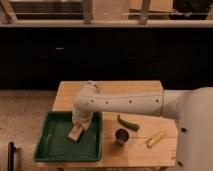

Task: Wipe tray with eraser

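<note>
One white arm (125, 104) is seen stretched from the robot body at the right, across a light wooden table (145, 89), w/ the gripper (78, 128) pointed down into the dark green tray (52, 145). The gripper is placed over the tray's right half, nearer the far rim than the near one. It is clenched on the eraser (75, 134), a small tan block whose upper end is taken up at the gripper tip; the block is held tilted, and its lower end appears to hang above the tray floor, approx. mid-depth. The tray is set at the table's front-left corner. To its right, just beside the rim, a dark cup (121, 136) is stood upright. A curved green vegetable (128, 122) is laid just behind the cup, and a yellow stick (156, 138) is laid further right, apart from both.
</note>
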`<state>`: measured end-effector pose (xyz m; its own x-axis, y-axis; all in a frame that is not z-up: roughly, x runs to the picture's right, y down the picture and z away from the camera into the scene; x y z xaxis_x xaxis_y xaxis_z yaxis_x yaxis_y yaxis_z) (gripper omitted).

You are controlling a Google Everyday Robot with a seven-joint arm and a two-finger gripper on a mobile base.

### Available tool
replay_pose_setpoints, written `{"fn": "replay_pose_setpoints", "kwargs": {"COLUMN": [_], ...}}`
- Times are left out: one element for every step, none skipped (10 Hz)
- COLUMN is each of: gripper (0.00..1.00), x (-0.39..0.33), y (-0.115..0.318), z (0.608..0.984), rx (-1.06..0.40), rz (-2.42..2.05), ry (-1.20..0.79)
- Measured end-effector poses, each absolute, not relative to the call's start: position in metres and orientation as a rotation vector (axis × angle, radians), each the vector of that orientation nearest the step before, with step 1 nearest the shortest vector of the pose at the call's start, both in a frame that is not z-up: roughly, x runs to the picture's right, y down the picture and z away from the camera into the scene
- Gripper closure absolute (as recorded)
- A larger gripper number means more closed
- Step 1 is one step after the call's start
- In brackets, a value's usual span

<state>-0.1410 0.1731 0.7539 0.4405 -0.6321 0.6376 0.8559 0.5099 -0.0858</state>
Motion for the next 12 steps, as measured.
{"fn": "replay_pose_setpoints", "kwargs": {"gripper": [1.0,1.0,1.0,1.0,1.0,1.0,1.0,1.0,1.0,1.0,1.0,1.0], "x": [-0.144,-0.145,-0.145,-0.144,-0.145,-0.148,-0.15,-0.152,-0.153,-0.153,-0.153,-0.152], "y": [0.172,0.173,0.174,0.176,0.181,0.183,0.184,0.183,0.183,0.185,0.19,0.195], "z": [0.759,0.76,0.761,0.762,0.762,0.761,0.763,0.764,0.765,0.766,0.767,0.768], "rx": [-0.436,-0.441,-0.448,-0.454,-0.459,-0.458,-0.459,-0.461,-0.464,-0.466,-0.467,-0.471], "rz": [-0.959,-0.96,-0.961,-0.959,-0.956,-0.955,-0.956,-0.958,-0.959,-0.964,-0.963,-0.959], "ry": [-0.584,-0.586,-0.588,-0.587,-0.584,-0.582,-0.582,-0.585,-0.586,-0.586,-0.59,-0.595]}}
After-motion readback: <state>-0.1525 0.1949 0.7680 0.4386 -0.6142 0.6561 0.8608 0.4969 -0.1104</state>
